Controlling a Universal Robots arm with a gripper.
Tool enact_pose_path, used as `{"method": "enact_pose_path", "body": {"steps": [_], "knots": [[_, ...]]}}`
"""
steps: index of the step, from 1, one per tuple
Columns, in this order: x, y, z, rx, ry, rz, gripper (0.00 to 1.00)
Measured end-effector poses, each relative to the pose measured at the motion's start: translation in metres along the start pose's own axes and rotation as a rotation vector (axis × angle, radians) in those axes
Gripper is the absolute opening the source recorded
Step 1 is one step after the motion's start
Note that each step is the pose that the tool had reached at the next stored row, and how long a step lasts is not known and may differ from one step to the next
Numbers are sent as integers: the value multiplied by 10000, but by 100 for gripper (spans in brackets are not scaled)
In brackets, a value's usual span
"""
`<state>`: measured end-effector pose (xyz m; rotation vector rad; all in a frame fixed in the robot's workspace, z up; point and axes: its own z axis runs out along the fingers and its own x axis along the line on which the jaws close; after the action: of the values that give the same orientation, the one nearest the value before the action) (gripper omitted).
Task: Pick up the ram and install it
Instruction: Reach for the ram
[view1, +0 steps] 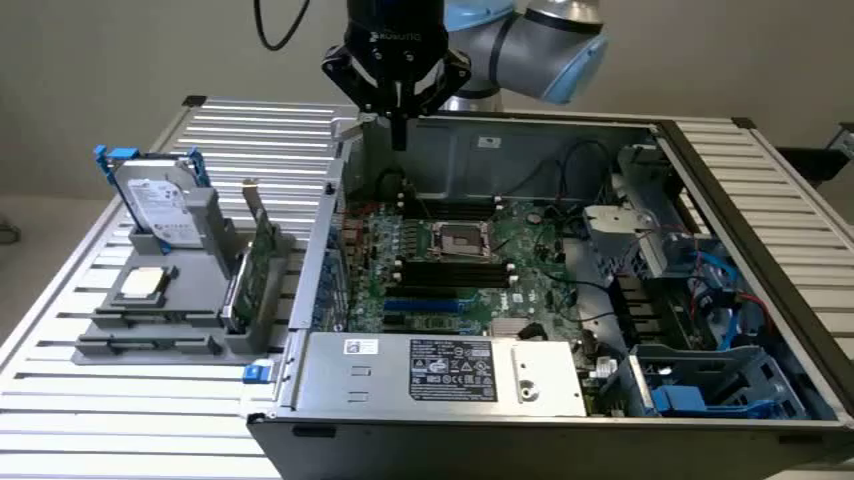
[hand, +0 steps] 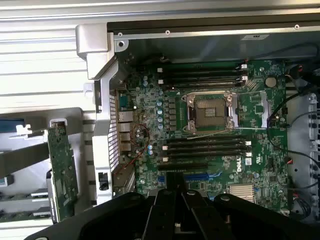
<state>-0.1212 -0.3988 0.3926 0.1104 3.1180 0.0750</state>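
The pincer (view1: 396, 112) hangs above the open computer case (view1: 561, 150), clenched on nothing.

Exterior view: diffuse overhead light, moderate level, no hard shadows. Slatted table (view1: 80, 400) reads bright, w/ mild glare on slats at the exterior view's left. Chassis (view1: 561, 140) walls shade the motherboard (view1: 454, 260); the drive bay (view1: 707, 380) at the exterior view's right is darkest. Wrist view: slats nearly washed out, board dimmer. Gripper (hand: 176, 189) body is a black, detail-free mass, poss. underexposed.
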Motion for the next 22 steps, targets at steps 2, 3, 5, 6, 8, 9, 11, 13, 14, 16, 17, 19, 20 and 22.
{"method": "enact_pose_path", "body": {"steps": [2, 3, 5, 6, 8, 9, 11, 13, 14, 16, 17, 19, 20, 22], "knots": [[0, 0, 0, 0, 0, 0, 11], [0, 0, 0, 0, 0, 0, 11], [0, 0, 0, 0, 0, -1, 11], [0, 0, 0, 0, 0, 0, 11], [0, 0, 0, 0, 0, 0, 11], [1, 0, 0, 0, 0, 1, 11], [31, -2, 0, -1, 3, 2, 11], [118, -8, -1, 4, 49, 3, 11], [164, -12, 0, 4, 53, 4, 11], [253, -18, 1, 3, 54, 3, 11], [298, -21, 1, 4, 55, 2, 11], [388, -28, 3, 3, 55, 2, 11], [434, -31, 2, 5, 57, 3, 11], [527, -38, 4, 5, 58, 3, 11]]}}
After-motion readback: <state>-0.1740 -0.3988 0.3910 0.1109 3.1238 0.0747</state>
